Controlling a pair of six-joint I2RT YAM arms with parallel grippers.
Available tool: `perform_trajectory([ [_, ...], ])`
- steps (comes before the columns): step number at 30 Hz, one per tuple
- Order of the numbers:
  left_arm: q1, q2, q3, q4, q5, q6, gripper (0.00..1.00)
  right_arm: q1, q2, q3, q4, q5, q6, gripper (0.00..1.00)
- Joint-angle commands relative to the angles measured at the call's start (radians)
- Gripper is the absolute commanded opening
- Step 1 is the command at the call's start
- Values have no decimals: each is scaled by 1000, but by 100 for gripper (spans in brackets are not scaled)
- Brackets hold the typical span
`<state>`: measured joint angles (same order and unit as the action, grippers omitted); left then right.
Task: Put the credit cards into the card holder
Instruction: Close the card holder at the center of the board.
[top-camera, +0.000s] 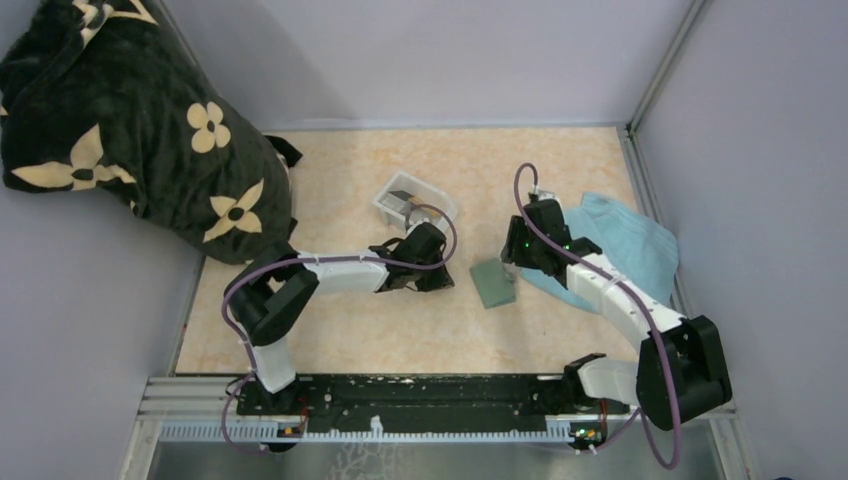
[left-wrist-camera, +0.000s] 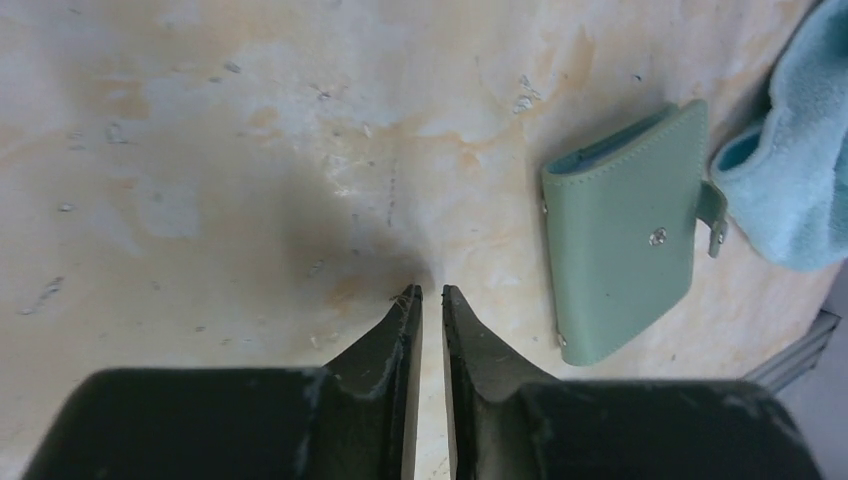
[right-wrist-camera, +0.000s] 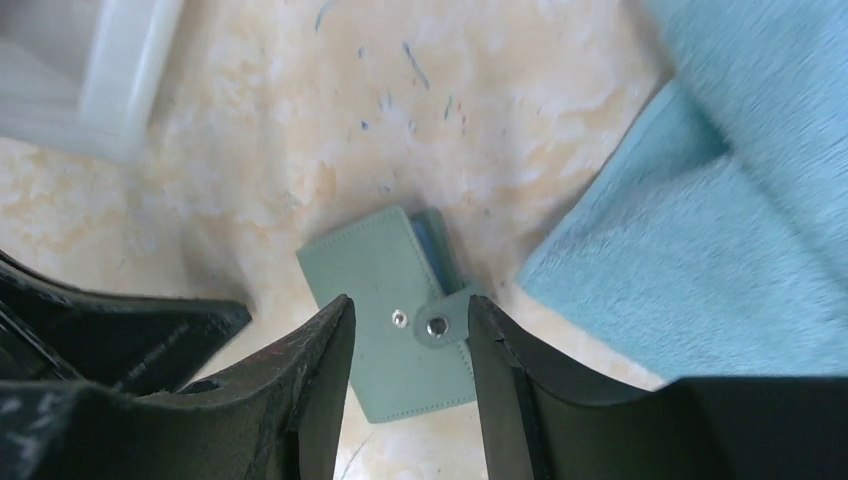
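The card holder (top-camera: 493, 283) lies folded on the table, grey-green, with a sliver of pale blue at its edge. Its strap snap sits beside the stud. My right gripper (right-wrist-camera: 410, 305) hangs open just above the card holder (right-wrist-camera: 390, 300), one finger over each side, and holds nothing. My left gripper (left-wrist-camera: 430, 292) is to the left of the card holder (left-wrist-camera: 625, 230), its fingers a narrow slit apart with only table between them. Credit cards lie in the white tray.
The white tray (top-camera: 440, 207) stands behind the left gripper (top-camera: 430, 275). A light blue towel (top-camera: 625, 240) lies right of the card holder, partly under the right arm. A black flowered blanket (top-camera: 130, 130) fills the back left corner. Walls close in the table.
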<state>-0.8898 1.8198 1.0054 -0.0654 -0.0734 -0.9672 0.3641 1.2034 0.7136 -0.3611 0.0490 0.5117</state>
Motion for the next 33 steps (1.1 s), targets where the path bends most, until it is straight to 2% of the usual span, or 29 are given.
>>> perform_trajectory([
  [1,-7,19,-24,109,103,-29,20,10,48,139,-123,163,-66,47],
  [4,-9,41,-15,120,125,-35,20,10,80,162,-166,217,-55,47],
  [5,-10,44,-19,124,129,-36,20,10,79,154,-162,232,-47,44],
  [9,-12,29,-65,145,138,-45,21,5,113,148,-138,258,-25,15],
  [13,-18,27,-90,143,151,-44,21,4,183,161,-121,206,10,2],
  [23,-32,36,-94,118,164,-31,21,8,263,97,-31,91,92,0],
  [33,-53,54,-120,144,188,-60,21,33,267,22,16,40,151,0],
])
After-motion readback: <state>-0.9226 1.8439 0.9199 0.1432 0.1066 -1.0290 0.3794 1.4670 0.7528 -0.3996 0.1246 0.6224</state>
